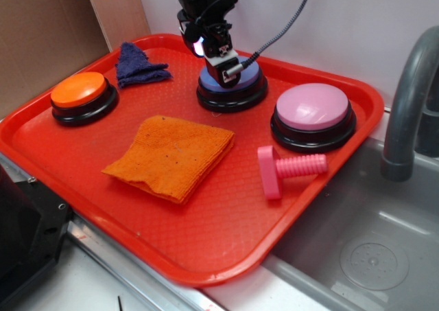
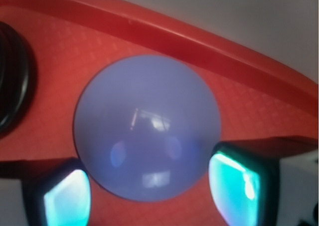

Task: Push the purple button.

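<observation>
Exterior and wrist views of 1 moment in the button-pressing task. The purple button (image 1: pixel 233 86), a lavender dome on a black base, stands at the rear middle of the red tray (image 1: pixel 206 256), between the orange button (image 1: pixel 81 95) at the left and the larger pink button (image 1: pixel 313 115) at the right. The gripper (image 1: pixel 223 62) hangs directly over the dome and appears to touch or nearly touch its top; actual contact cannot be confirmed. In the wrist view the fingers (image 2: pixel 67 198) stand apart, 1 at each lower side of the dome (image 2: pixel 147 126), clamped on nothing. Judged progress: the approach and alignment look complete; the downward press itself, or its completion, and the withdrawal remain. An orange cloth (image 1: pixel 171 156), a blue cloth (image 1: pixel 139 65) and a pink toy bolt (image 1: pixel 288 170) lie apart on the tray.
</observation>
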